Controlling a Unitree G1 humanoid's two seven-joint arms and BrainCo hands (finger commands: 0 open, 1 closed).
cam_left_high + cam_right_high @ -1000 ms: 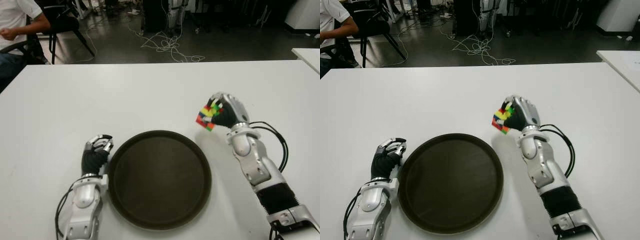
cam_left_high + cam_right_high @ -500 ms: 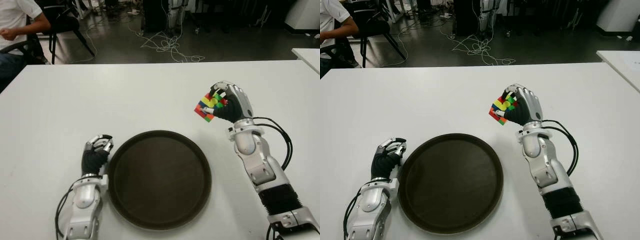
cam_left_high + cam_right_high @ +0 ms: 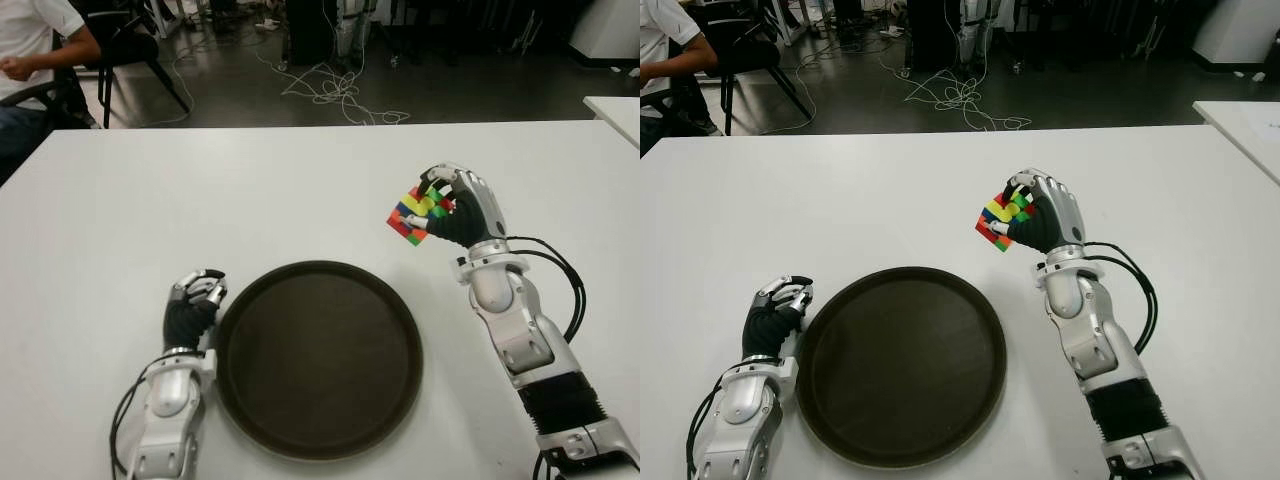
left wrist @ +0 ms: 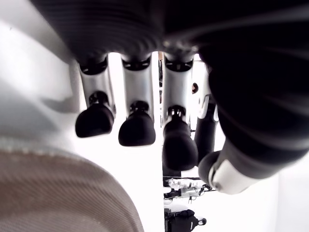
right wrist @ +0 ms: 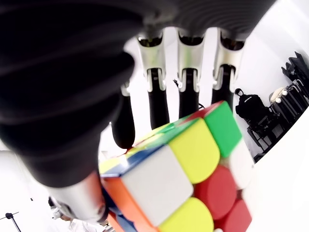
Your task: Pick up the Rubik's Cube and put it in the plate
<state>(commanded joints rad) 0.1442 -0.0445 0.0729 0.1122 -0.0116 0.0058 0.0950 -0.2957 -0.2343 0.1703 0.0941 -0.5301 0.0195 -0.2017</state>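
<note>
Cube (image 3: 410,219) held tilted in right hand (image 3: 462,208), fingers (image 5: 187,88) curled around it, raised above tabletop (image 3: 300,190) beyond plate (image 3: 318,357). Left hand (image 3: 193,304), fingers curled and holding nothing, shows beside plate's left rim. Risk: cube protrudes from the grip; it may slip out and land short of the plate.

no legible text, labels or numbers

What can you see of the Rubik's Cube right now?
The Rubik's Cube is a small, glossy plastic-looking cube with mixed stickers: yellow, green, red, orange, blue, white. It is tilted and lifted off the white table, gripped by the right hand, whose fingers wrap it. It shows beyond the dark round plate, toward its right, not yet over it.
</note>
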